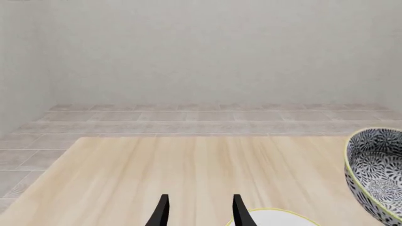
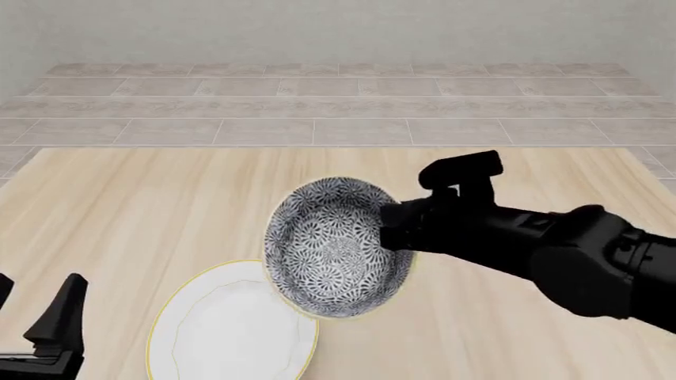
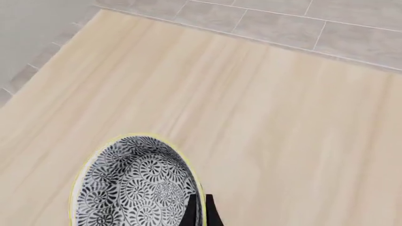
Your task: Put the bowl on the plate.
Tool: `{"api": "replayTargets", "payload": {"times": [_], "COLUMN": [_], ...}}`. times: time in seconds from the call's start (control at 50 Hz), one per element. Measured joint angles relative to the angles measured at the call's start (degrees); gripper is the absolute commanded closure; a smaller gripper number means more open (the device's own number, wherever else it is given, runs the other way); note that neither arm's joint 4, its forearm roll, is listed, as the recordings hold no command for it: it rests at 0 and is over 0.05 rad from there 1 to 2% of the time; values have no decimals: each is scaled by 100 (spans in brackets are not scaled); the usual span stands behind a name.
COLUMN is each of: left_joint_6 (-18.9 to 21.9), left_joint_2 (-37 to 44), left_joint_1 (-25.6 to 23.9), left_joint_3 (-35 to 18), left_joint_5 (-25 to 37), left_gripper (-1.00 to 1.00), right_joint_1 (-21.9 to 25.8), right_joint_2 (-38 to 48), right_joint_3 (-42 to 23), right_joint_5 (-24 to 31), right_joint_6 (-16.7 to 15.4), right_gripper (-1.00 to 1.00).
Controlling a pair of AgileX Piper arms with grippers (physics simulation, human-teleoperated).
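Observation:
The bowl (image 2: 332, 245), patterned dark grey and white inside with a pale yellow rim, hangs tilted above the table. My right gripper (image 2: 396, 229) is shut on its right rim. In the right wrist view the gripper (image 3: 201, 209) pinches the rim of the bowl (image 3: 135, 188). The white plate (image 2: 233, 324) with a thin yellow rim lies flat at the front, and the bowl overlaps its far right edge in the front view. My left gripper (image 2: 32, 305) stands open and empty at the front left. In the left wrist view the left gripper (image 1: 201, 209), the plate's edge (image 1: 276, 219) and the bowl (image 1: 377, 169) all show.
The light wooden table (image 2: 127, 206) ends at a tiled floor with a plain wall behind. The right arm's dark body (image 2: 571, 253) reaches in from the right over the table.

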Motion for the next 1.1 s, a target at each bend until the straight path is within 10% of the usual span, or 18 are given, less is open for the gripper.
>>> {"api": "replayTargets", "payload": {"times": [1.1], "left_joint_6": [63], "left_joint_2": [-116], "left_joint_1": [25], "left_joint_3": [-9], "left_joint_5": [60], "left_gripper": [-100], "right_joint_1": [1088], "right_joint_2": [1737], "right_joint_3": [-1133], "right_joint_5": [-280], "right_joint_6": [1039], "right_gripper": [100]}}
